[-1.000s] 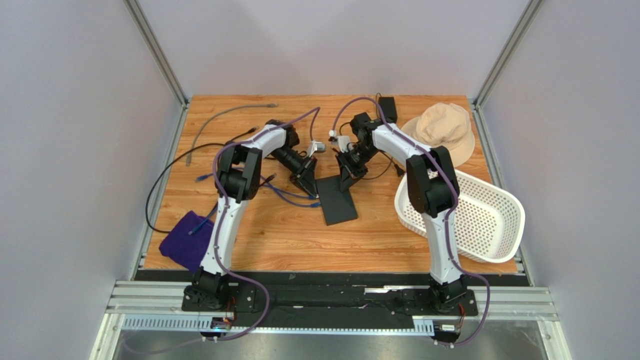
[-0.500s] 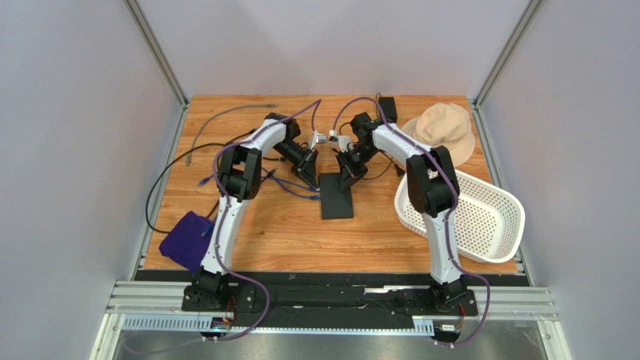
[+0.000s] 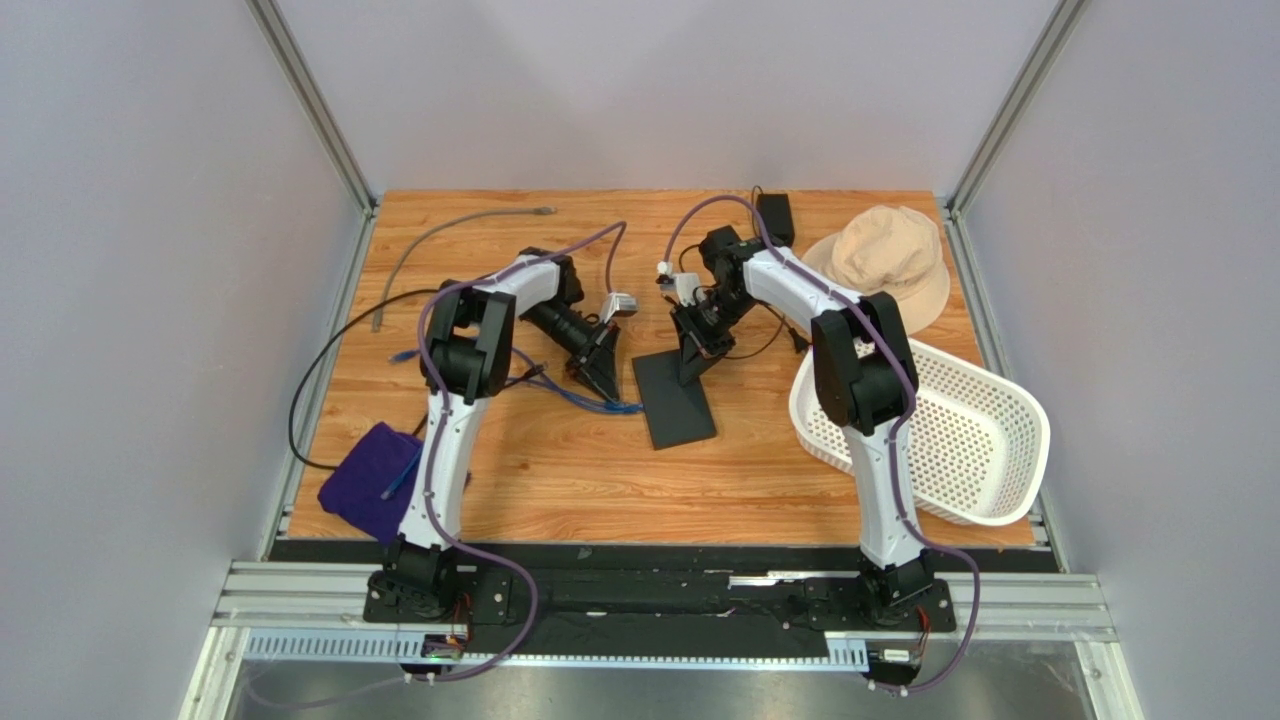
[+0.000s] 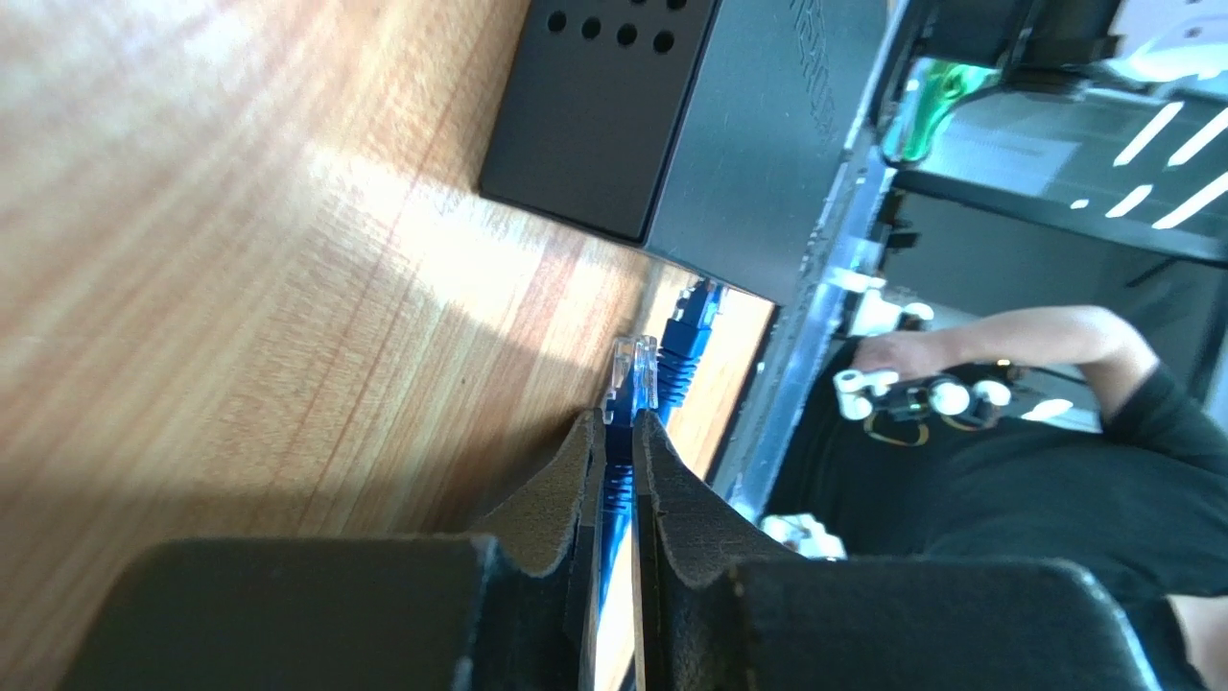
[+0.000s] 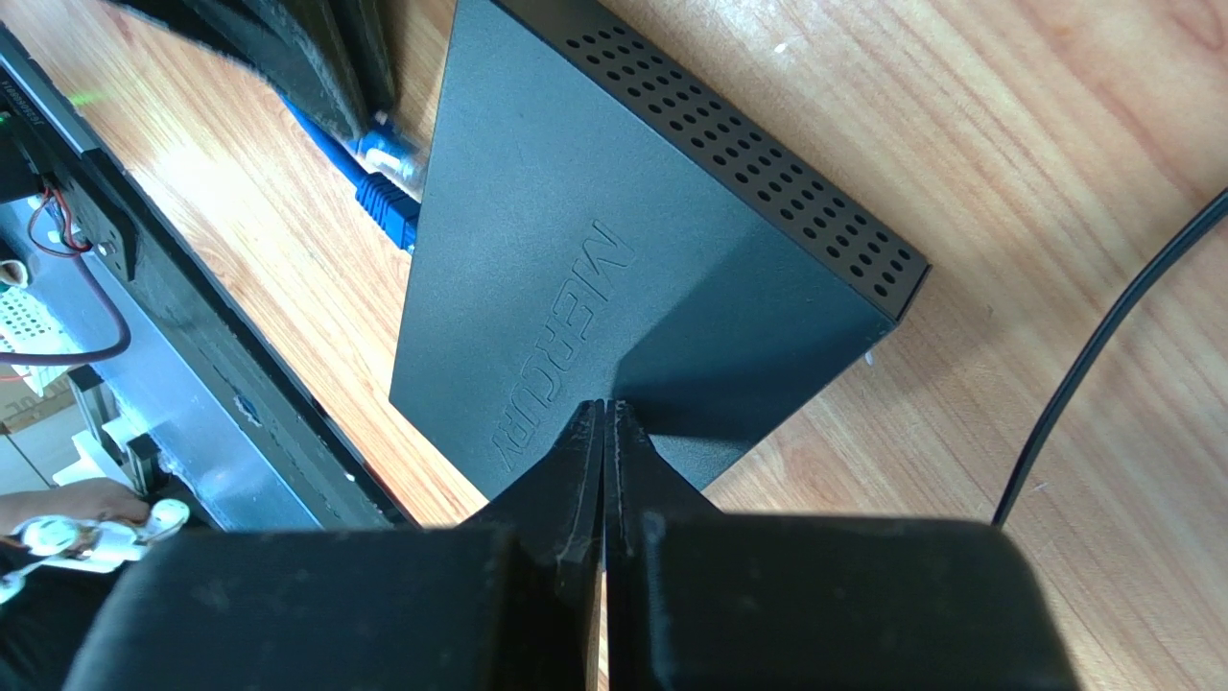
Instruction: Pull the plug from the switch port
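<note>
Left pincer (image 4: 617,432) clamped narrow on the plug (image 4: 633,372) by its blue boot, clear tip apart from the switch (image 4: 678,130) just ahead on the wooden surface (image 4: 216,259), right pincer (image 5: 606,418) pinched closed, tips touching the switch's top

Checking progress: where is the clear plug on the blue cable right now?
In the left wrist view, the plug pokes out past the left gripper, which pinches its blue cable, just off a corner of the switch without touching it.
</note>
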You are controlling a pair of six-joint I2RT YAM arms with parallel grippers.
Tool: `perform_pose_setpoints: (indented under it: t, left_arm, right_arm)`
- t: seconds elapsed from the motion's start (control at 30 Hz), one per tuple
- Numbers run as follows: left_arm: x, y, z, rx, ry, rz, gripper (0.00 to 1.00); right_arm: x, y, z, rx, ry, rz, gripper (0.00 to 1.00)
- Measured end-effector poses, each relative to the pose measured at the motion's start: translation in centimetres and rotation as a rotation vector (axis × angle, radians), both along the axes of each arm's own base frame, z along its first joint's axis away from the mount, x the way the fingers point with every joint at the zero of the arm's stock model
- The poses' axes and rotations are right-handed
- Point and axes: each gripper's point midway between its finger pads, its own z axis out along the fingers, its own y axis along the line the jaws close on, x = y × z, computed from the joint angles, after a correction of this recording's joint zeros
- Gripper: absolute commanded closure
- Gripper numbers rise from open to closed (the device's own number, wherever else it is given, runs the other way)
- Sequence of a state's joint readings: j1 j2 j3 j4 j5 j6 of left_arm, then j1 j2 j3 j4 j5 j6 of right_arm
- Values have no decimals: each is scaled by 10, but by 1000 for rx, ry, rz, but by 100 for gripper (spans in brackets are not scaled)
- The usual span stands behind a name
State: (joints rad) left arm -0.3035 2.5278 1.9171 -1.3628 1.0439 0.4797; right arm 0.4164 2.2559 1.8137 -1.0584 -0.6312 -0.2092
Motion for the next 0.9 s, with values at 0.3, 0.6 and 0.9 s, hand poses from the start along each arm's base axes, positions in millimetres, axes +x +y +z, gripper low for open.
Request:
perform_pose_setpoints:
  t: [0.3, 0.6, 0.9]
  left_arm:
    - [74, 13, 31, 46, -284, 35, 100]
    - [200, 78, 89, 224, -813, 182, 100]
    - [296, 103, 129, 378, -1240, 313, 41]
  right_arm:
    - [0, 0, 0, 0, 0, 0, 100]
    - [1, 0, 0, -2, -3, 1, 100]
    - [1, 0, 0, -12, -15, 8, 100]
